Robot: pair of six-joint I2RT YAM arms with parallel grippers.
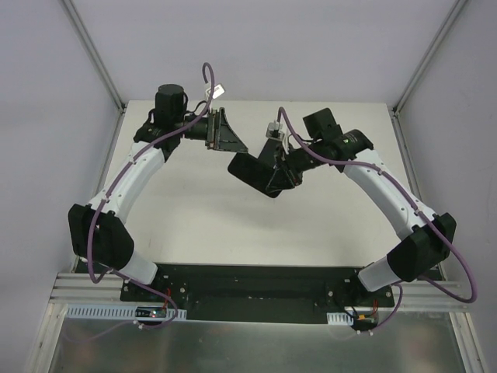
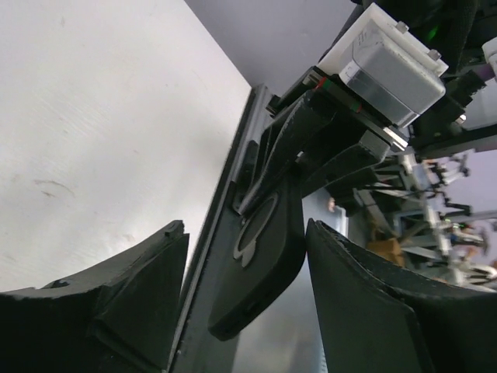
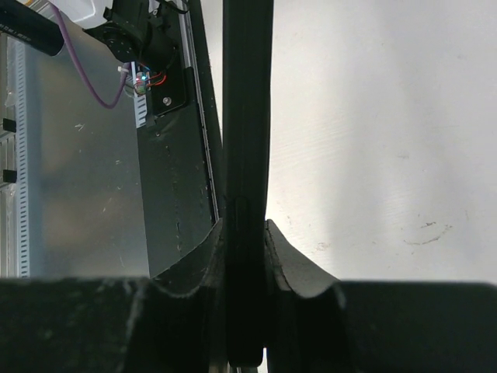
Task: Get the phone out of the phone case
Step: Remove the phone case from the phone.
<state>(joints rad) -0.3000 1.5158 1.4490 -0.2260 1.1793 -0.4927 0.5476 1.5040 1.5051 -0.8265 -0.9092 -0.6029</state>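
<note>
A black phone case point(image 1: 250, 172) hangs above the middle of the table, and my right gripper point(image 1: 276, 172) is shut on it. In the right wrist view the case point(image 3: 247, 116) shows edge-on, pinched between both fingers of that gripper point(image 3: 247, 227). The left wrist view shows its back, with a ring mark point(image 2: 260, 233), and its rounded end lying between the jaws of my left gripper point(image 2: 245, 229). Those jaws are open: the case is near the right finger point(image 2: 365, 295) and well apart from the left one. My left gripper point(image 1: 235, 143) is just left of the case. I cannot make out the phone apart from the case.
The white table point(image 1: 202, 210) lies under both arms. A black mounting plate point(image 1: 256, 284) with the arm bases runs along its near edge, with grey metal point(image 1: 248, 346) beyond. Grey walls and frame posts point(image 1: 97, 58) close in the back and sides.
</note>
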